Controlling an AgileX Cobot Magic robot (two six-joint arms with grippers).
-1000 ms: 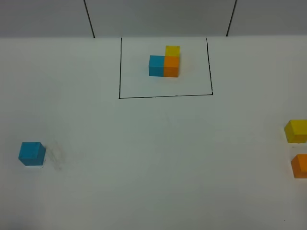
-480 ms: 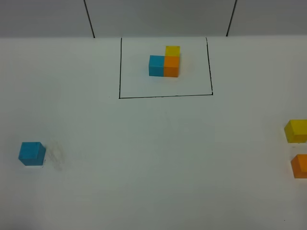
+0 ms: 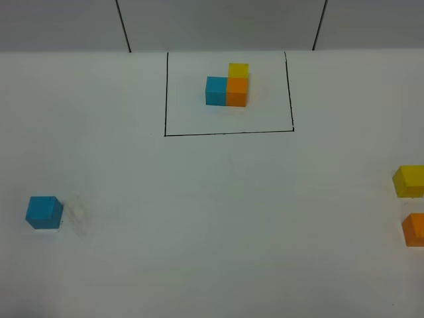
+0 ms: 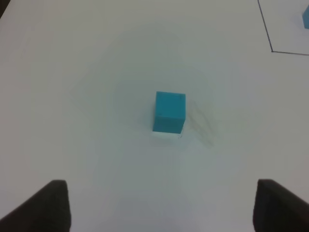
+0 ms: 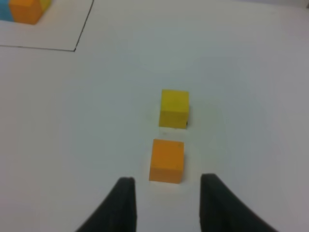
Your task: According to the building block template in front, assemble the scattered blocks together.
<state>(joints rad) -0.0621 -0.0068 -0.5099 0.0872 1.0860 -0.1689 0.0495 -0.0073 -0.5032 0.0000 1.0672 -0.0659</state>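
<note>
The building block template (image 3: 228, 86) is an L of blue, orange and yellow cubes inside a black-line rectangle at the table's far middle. Of the scattered blocks, the blue cube (image 3: 44, 212) (image 4: 169, 111) lies at the near left. The yellow cube (image 3: 409, 180) (image 5: 174, 108) and orange cube (image 3: 415, 229) (image 5: 167, 160) lie at the right edge, a small gap between them. My left gripper (image 4: 161, 208) hangs wide open above the table with the blue cube ahead of it. My right gripper (image 5: 167, 186) has its fingers a little apart and empty, just short of the orange cube.
The white table (image 3: 218, 218) spreads between the blocks. A grey back wall (image 3: 218, 23) with two black seams rises behind the template. The corner of the template's drawn frame (image 4: 272, 50) (image 5: 75, 49) shows in both wrist views.
</note>
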